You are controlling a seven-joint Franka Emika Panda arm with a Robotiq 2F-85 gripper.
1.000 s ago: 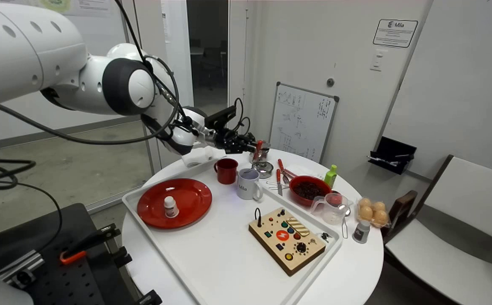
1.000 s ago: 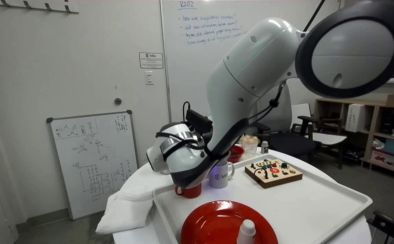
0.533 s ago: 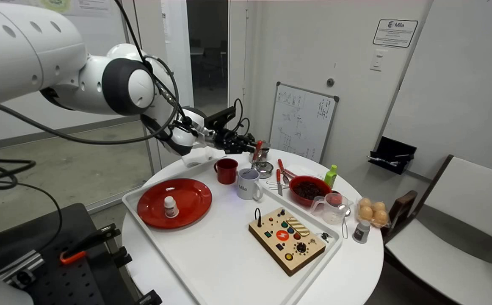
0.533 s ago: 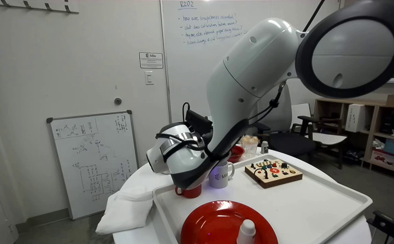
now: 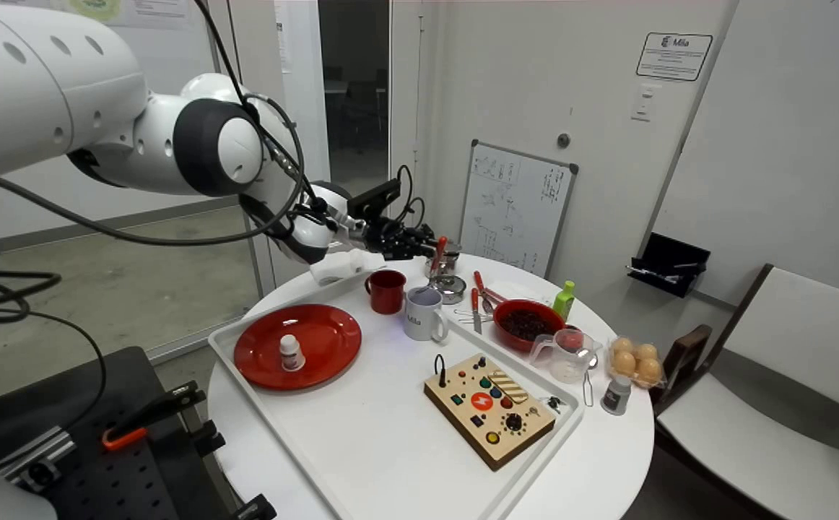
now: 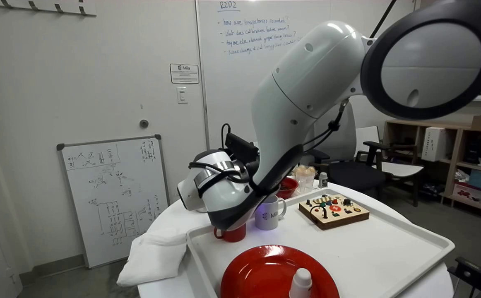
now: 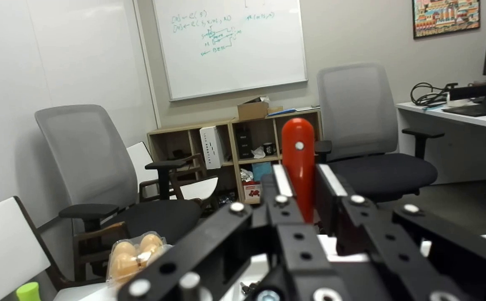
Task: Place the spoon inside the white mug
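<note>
My gripper (image 7: 306,182) is shut on the red handle of the spoon (image 7: 298,134), with one pad on each side of it in the wrist view. In an exterior view the gripper (image 5: 428,249) holds the spoon (image 5: 440,253) nearly upright, handle end up. Its metal lower part overlaps the mouth of the white mug (image 5: 419,322); I cannot tell how deep it sits. The white mug also shows in an exterior view (image 6: 267,218), upright on the tray, partly behind the arm. There the gripper and spoon are hidden behind the wrist.
A red mug (image 5: 387,292) stands beside the white mug. A red plate (image 5: 257,361) with a small white shaker (image 5: 291,354) and a wooden button box (image 5: 492,412) share the white tray (image 5: 297,451). Behind it lie a metal lid (image 5: 450,287), cutlery (image 5: 476,307) and a red bowl (image 5: 528,343).
The gripper and the spoon have risen very slightly in the last half second. The mugs and the other objects have not moved.
</note>
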